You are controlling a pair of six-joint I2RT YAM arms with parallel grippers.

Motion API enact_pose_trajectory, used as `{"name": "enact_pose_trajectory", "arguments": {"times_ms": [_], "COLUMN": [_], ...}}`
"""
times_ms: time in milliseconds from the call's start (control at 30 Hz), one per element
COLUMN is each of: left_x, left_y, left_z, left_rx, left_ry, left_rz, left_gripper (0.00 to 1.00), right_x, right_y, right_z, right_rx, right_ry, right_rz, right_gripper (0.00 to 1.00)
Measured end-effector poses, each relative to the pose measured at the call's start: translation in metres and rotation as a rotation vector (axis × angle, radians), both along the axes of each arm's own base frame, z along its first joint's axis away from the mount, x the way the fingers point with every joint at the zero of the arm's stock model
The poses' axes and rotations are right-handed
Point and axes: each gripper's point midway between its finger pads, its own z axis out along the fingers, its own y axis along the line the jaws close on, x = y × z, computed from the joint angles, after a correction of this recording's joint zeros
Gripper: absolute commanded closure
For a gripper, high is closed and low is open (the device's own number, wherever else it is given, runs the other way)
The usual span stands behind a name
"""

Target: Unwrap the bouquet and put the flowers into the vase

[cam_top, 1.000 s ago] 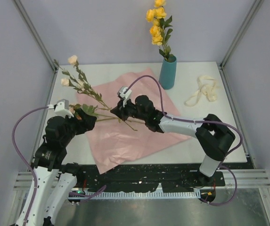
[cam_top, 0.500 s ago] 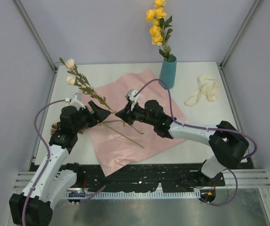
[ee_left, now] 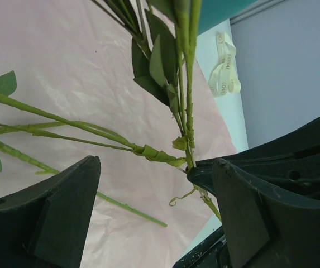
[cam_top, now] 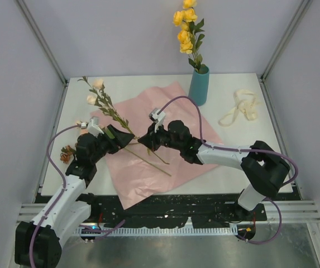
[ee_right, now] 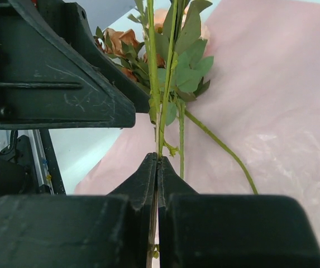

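The bouquet is undone: its pink paper (cam_top: 165,159) lies flat on the table and the cream ribbon (cam_top: 239,109) lies apart at the right. My right gripper (cam_top: 142,140) (ee_right: 158,160) is shut on thin green flower stems (ee_right: 161,106). They rise up and to the left, ending in cream blooms (cam_top: 95,91). My left gripper (cam_top: 126,135) (ee_left: 155,190) stands open around these stems (ee_left: 186,111), just left of the right gripper's tips. The teal vase (cam_top: 199,86) stands at the back with yellow flowers (cam_top: 187,28) in it.
An orange bloom (cam_top: 67,152) lies by the table's left edge beside my left arm. A loose stem (cam_top: 151,162) runs across the pink paper. Grey walls with metal posts close in the table on three sides.
My left gripper has opened wider and moved right, up to the right gripper. The held stems with the cream blooms have swung right. The orange bloom now shows beside the left arm.
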Motion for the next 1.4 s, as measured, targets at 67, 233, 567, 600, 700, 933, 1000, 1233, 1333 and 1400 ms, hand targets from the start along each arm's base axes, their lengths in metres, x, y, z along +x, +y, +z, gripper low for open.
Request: {"name": "enact_pose_trajectory", "arguments": {"times_ms": [67,233,567,600,700,933,1000,1233,1333,1400], "left_x": [0.0,0.002,0.012,0.014,0.017,0.02,0.02,0.021,0.022,0.022], "left_y": [0.0,-0.005,-0.013,-0.013,-0.013,-0.013,-0.012,-0.011,-0.011,-0.011], "left_z": [-0.001,-0.002,-0.005,-0.004,-0.006,-0.009,-0.008,0.001,0.004,0.006], "left_rx": [-0.001,-0.011,-0.028,-0.03,-0.03,-0.028,-0.029,-0.028,-0.029,-0.026], "left_ry": [-0.009,-0.053,-0.066,-0.072,-0.07,-0.061,-0.066,-0.09,-0.085,-0.081], "left_rz": [0.001,-0.01,0.001,0.005,0.011,0.019,0.023,0.029,0.029,0.028], "left_gripper": [0.14,0.13,0.21,0.22,0.26,0.47,0.56,0.85,0.97,1.0], "right_x": [-0.001,-0.004,-0.012,-0.013,-0.016,-0.022,-0.023,-0.025,-0.026,-0.026], "right_y": [0.0,0.001,0.004,0.005,0.006,0.009,0.009,0.01,0.009,0.008], "right_z": [-0.005,-0.006,-0.009,-0.009,-0.009,-0.011,-0.011,-0.017,-0.019,-0.022], "right_rx": [-0.003,0.012,0.013,0.013,0.013,0.007,0.007,-0.003,-0.011,-0.022], "right_ry": [0.033,0.08,0.11,0.11,0.112,0.119,0.12,0.128,0.134,0.14], "right_rz": [-0.004,-0.009,0.007,0.01,0.02,0.044,0.048,0.056,0.056,0.055], "right_gripper": [0.95,0.95,0.95,0.95,0.95,0.95,0.95,0.92,0.72,0.62]}}
